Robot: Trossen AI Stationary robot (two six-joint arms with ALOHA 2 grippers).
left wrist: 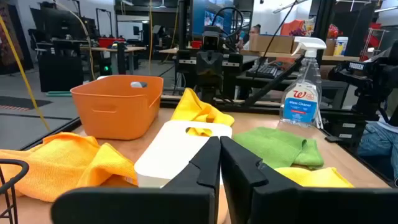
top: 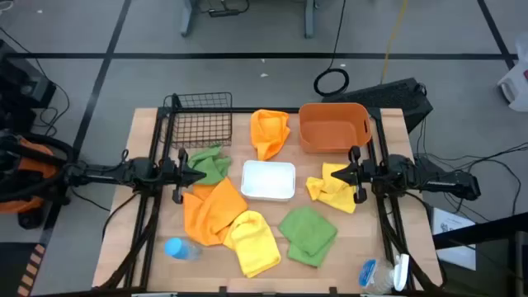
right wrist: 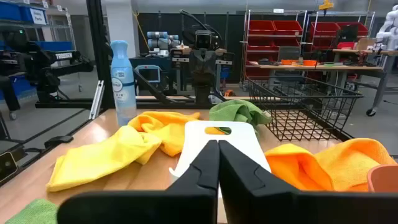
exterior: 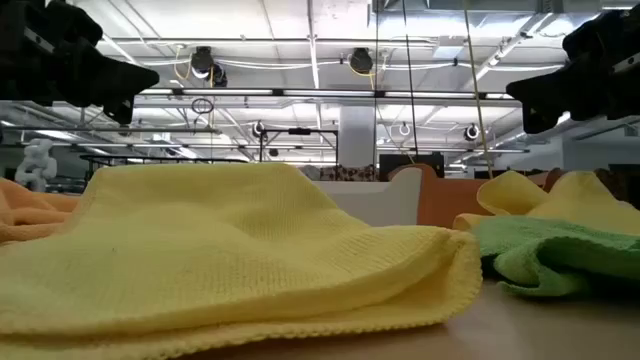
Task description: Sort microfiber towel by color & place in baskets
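Six towels lie on the table: an orange towel beside the orange tub, a green towel near the black wire basket, a big orange towel, a yellow towel, another green towel and a second yellow towel. The white tray sits in the middle. My left gripper hangs shut above the green and orange towels at the tray's left. My right gripper hangs shut over the yellow towel at the tray's right. The low view shows both arms held high.
A blue bottle lies near the table's near left corner. A clear spray bottle lies at the near right corner. In the low view the yellow towel fills the foreground, with the green towel to its right.
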